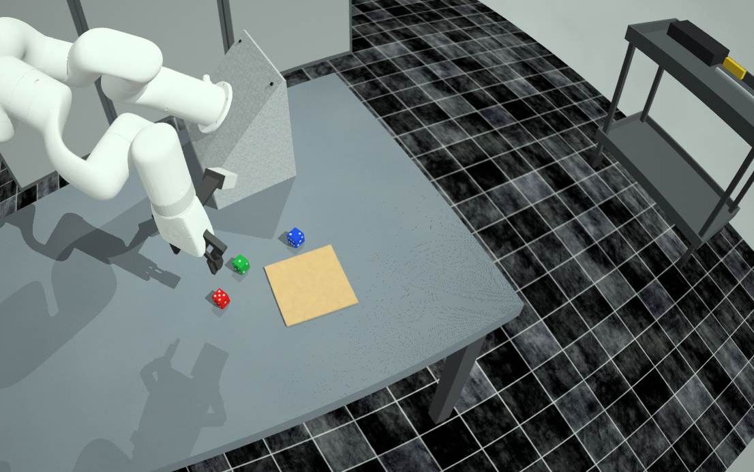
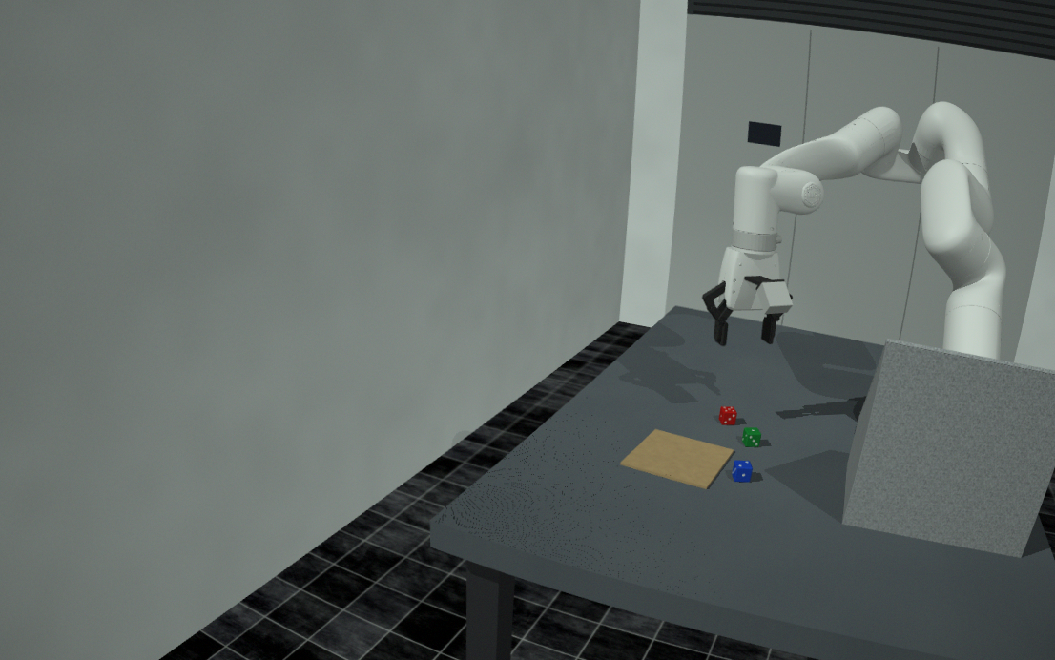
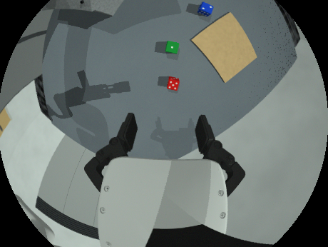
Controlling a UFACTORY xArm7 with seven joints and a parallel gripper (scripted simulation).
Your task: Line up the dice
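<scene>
Three dice lie on the grey table beside the tan mat [image 1: 310,284], none of them on it. The red die [image 1: 220,298] lies nearest the front, the green die [image 1: 240,264] in the middle, and the blue die [image 1: 295,237] by the mat's far corner. In the wrist view the green die [image 3: 172,46] shows one pip on top, and the red die [image 3: 172,83] and blue die [image 3: 205,8] show several. My gripper [image 2: 744,330] is open and empty. It hangs well above the table, on the side of the red and green dice away from the mat [image 2: 677,457].
A large grey speckled wedge block [image 1: 244,119] stands on the table behind the dice, close to the arm. The table's edge [image 1: 500,328] runs beyond the mat. A dark metal shelf cart [image 1: 684,127] stands on the floor far off.
</scene>
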